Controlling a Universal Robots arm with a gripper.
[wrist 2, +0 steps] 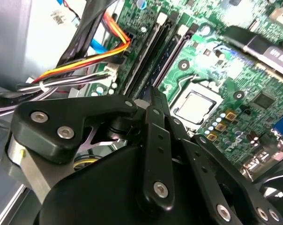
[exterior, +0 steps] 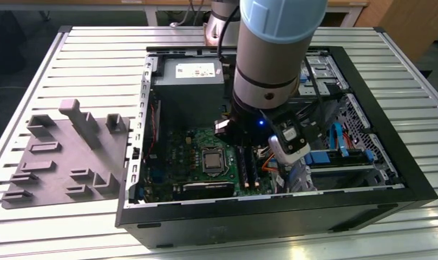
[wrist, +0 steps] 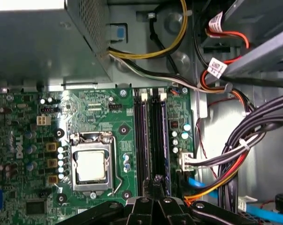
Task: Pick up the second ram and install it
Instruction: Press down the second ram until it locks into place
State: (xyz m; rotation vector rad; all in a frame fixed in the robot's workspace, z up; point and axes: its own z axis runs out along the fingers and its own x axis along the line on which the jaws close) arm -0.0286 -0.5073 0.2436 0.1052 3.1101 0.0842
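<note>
The arm reaches down into the open computer case (exterior: 392,179) on the table (exterior: 96,59), its jaws clenched together with nothing between them just above the memory slots (wrist: 152,140) beside the processor (wrist: 91,166), where the second ram (wrist: 158,136) already sits upright.

1. My gripper (wrist 2: 153,101): matte black, silver screws.
2. Motherboard (wrist: 90,112): green, with a silver processor (wrist: 91,166).
3. Slots (wrist: 150,140): black, white end clips.
4. Cables (wrist 2: 92,61): orange, yellow, red, black.
5. Fixture (exterior: 63,154): plain grey.
6. Case (exterior: 276,216): black.
</note>
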